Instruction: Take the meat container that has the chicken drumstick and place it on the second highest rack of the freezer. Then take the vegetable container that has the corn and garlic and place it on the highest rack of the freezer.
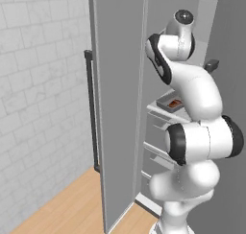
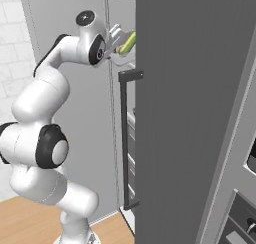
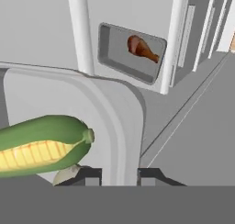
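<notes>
No text, label, brand, number or sign could be read on anything pictured.
</notes>
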